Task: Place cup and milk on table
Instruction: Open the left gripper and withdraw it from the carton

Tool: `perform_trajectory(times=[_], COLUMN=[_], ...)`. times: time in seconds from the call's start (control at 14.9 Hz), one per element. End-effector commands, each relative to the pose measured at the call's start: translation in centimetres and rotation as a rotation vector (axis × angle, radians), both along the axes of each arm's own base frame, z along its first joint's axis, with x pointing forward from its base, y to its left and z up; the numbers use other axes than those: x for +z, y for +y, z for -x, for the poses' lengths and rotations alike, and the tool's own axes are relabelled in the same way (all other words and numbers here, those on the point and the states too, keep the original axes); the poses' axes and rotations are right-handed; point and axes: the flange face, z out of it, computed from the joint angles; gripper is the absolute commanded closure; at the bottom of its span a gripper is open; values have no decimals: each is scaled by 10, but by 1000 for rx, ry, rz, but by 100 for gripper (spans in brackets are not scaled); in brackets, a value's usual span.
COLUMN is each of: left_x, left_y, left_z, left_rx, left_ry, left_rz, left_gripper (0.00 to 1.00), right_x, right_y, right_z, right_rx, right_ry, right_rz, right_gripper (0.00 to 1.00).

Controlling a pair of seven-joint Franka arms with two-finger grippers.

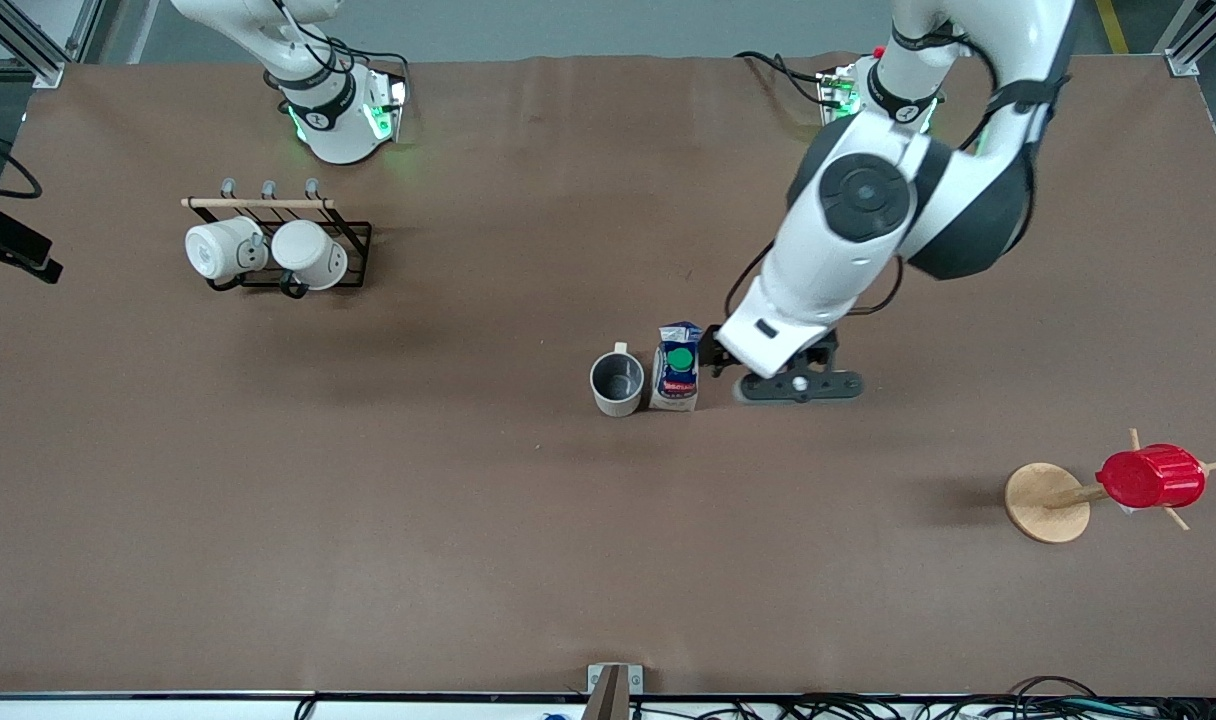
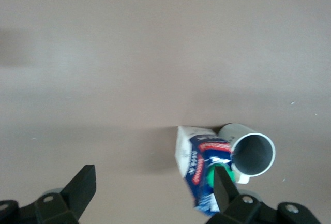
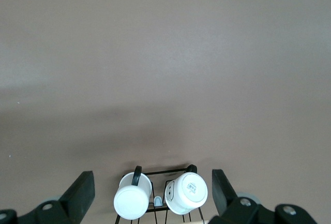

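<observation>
We see the cup (image 1: 617,383) standing upright on the table (image 1: 468,520) near its middle, with the milk (image 1: 677,368) upright just beside it, toward the left arm's end. The left gripper (image 1: 768,385) hangs over the table beside the milk, its fingers (image 2: 80,190) spread apart and holding nothing. The right gripper (image 3: 152,195) waits with fingers apart above the rack (image 1: 353,240) of two white mugs (image 1: 223,250)
</observation>
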Motion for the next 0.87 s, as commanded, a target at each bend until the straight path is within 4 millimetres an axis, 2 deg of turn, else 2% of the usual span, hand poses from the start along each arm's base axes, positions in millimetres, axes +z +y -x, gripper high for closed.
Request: perform_trajectory(times=[0.0, 0.13, 0.4, 0.81], left_x=[28, 50, 81, 99], left_y=[51, 85, 133, 199], left_z=[25, 30, 36, 32], left_rx=[-18, -35, 5, -30], left_ry=[-11, -29, -17, 0], left_rz=[-5, -2, -14, -31], left_gripper=[0, 0, 0, 0], right_x=[0, 0, -1, -1], right_y=[4, 1, 10, 13], right_z=[5, 6, 5, 5], right_rx=[-22, -27, -11, -5], right_ry=[-4, -2, 3, 3], right_rz=[-23, -25, -25, -24], right_gripper=[0, 0, 0, 0])
